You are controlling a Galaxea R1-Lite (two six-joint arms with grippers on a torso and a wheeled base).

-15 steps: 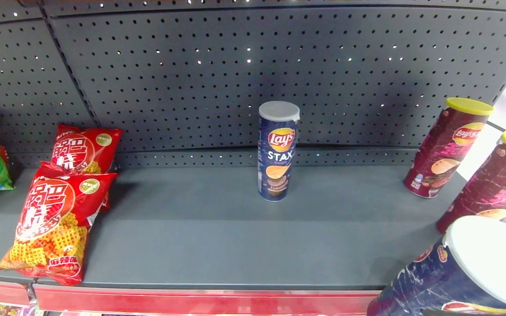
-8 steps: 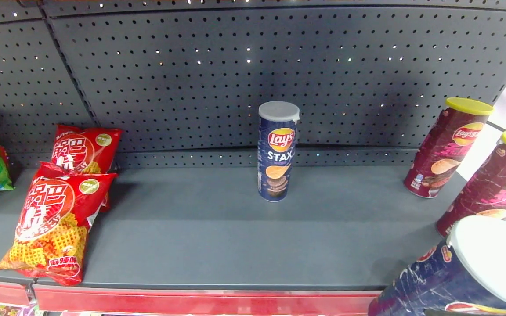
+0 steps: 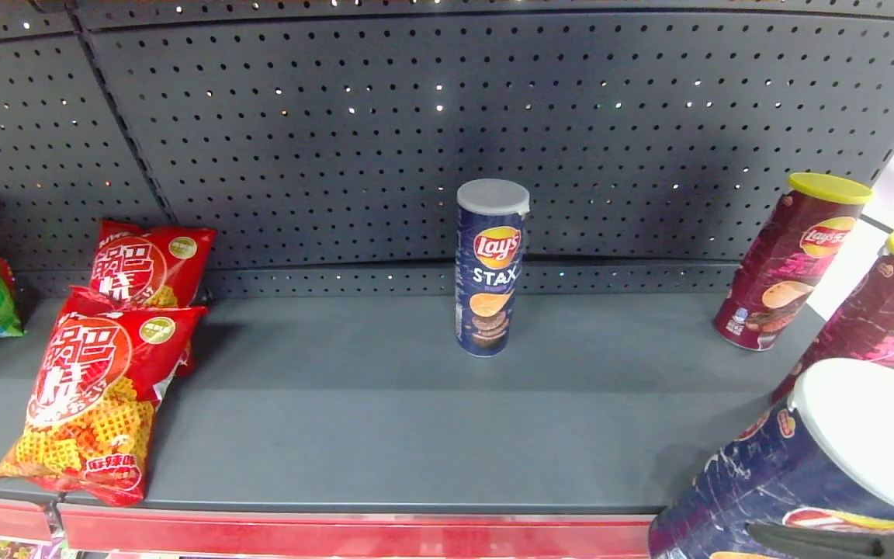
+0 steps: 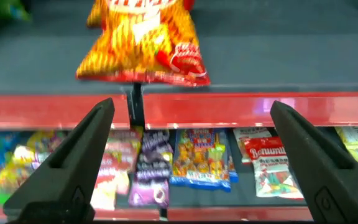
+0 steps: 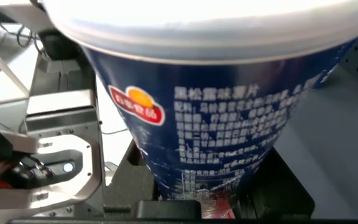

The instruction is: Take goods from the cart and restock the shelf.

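Raised slightly since a second ago in the head frame's lower right, the held blue can [image 3: 796,473] is clenched around its middle by the right gripper [image 3: 835,537] (lid uppermost, presumably so it can be stood upright). The left gripper [image 4: 191,109] is kept spread and unladen before the shelf [image 3: 385,419] edge. Farther back, at centre, a matching can [image 3: 490,268] is seen standing, likely marking the intended row.

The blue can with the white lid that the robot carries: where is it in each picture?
Head view: blue can in the lower right corner, tilted.
Right wrist view: close up, across the middle.
Left wrist view: not in it.
Shared landmark: the grey shelf board.
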